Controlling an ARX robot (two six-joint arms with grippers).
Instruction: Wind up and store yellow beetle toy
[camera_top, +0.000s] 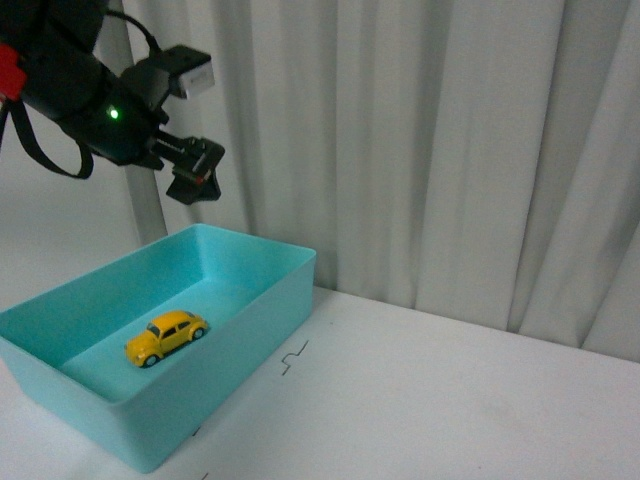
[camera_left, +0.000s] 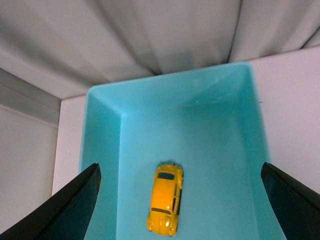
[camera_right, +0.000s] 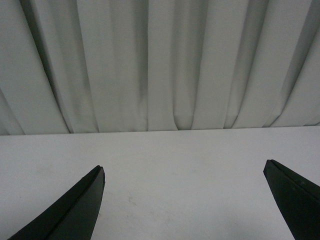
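Observation:
The yellow beetle toy (camera_top: 166, 337) rests on its wheels on the floor of a turquoise bin (camera_top: 250, 300) at the table's left. It also shows in the left wrist view (camera_left: 166, 198), below and between the open fingers. My left gripper (camera_top: 195, 172) is open and empty, raised well above the bin's far end. My right gripper (camera_right: 182, 205) is open and empty over bare white table; it does not show in the front view.
The turquoise bin's walls (camera_left: 102, 150) enclose the toy. White curtains (camera_top: 420, 140) hang behind the table. The white table (camera_top: 430, 400) stretches right of the bin, with small black marks (camera_top: 293, 358) near the bin's corner.

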